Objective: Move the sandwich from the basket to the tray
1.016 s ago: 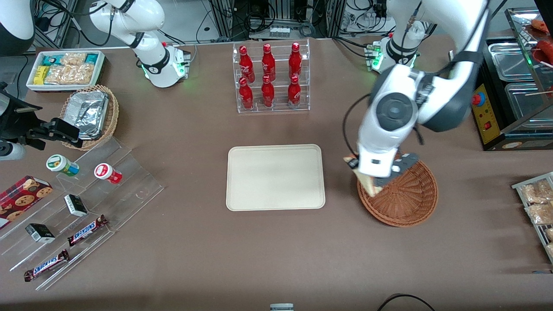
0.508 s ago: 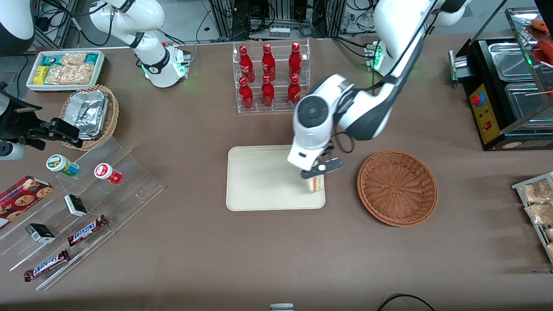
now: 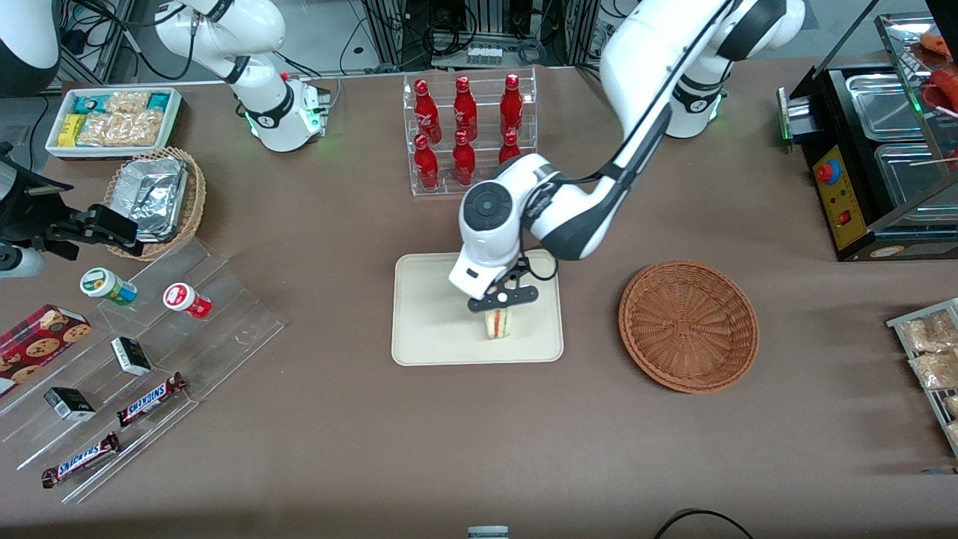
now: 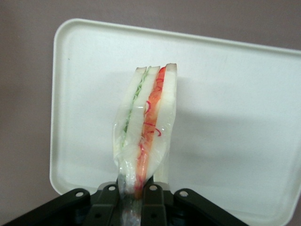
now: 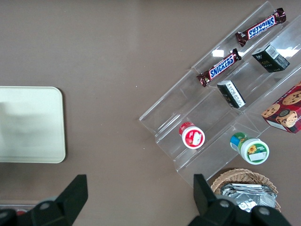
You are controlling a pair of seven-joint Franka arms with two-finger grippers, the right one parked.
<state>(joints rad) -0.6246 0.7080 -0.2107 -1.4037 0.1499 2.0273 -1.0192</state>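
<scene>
The wrapped sandwich (image 3: 498, 323) (image 4: 146, 126) hangs upright over the cream tray (image 3: 434, 314) (image 4: 235, 108), pale bread with a green stripe and a red-orange stripe showing. My gripper (image 3: 500, 301) (image 4: 132, 197) is shut on its wrapped upper end, directly above the part of the tray nearer the front camera and the basket. The sandwich's lower edge is at or just above the tray surface; contact cannot be judged. The reddish-brown wicker basket (image 3: 688, 326) sits beside the tray toward the working arm's end, with nothing in it.
A clear rack of red bottles (image 3: 469, 135) stands farther from the front camera than the tray, close to my arm's elbow. Acrylic steps with snacks (image 3: 127, 359) and a tan basket of foil containers (image 3: 153, 201) lie toward the parked arm's end.
My gripper carried the sandwich out of the basket, across the gap and onto the tray area, then farther in toward the tray's middle. The basket is left with nothing in it.
</scene>
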